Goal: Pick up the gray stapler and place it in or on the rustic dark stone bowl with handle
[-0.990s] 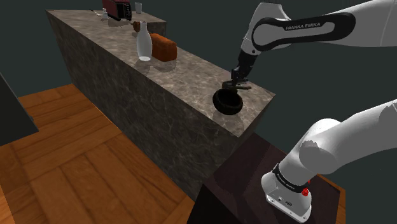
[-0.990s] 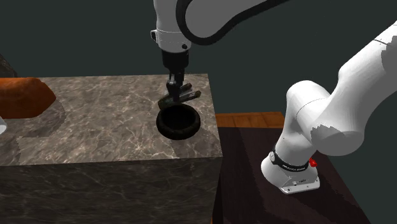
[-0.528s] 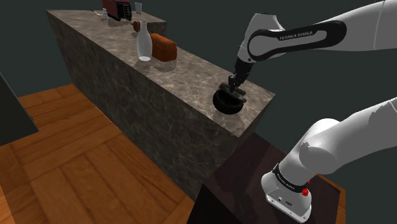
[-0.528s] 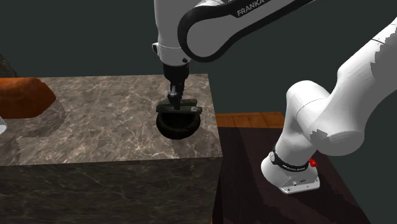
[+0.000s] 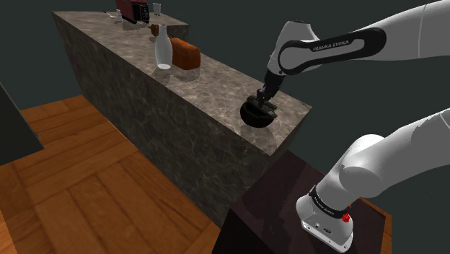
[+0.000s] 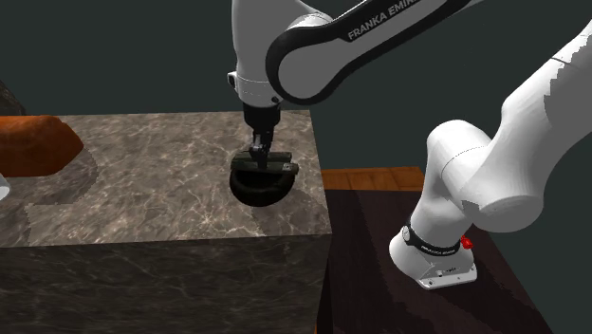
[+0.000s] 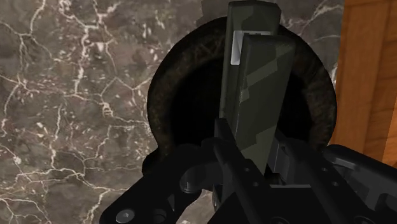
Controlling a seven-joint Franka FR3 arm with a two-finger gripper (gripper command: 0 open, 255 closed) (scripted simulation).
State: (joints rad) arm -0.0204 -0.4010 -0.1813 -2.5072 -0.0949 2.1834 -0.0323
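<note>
While jaws clasp it, the stapler (image 7: 254, 89) spans the bowl (image 7: 164, 95).

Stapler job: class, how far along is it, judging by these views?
Done: the gray stapler is picked up and brought to the dark bowl on the marble counter. In hand: the gripper clasps it between its fingers, across the bowl's mouth. Left: open the fingers and withdraw.

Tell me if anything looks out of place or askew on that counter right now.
Nothing spilled or damaged. One oddity: the stapler lies across the rim of the dark bowl like a bridge, not down inside, with the gripper clasped on it.
</note>
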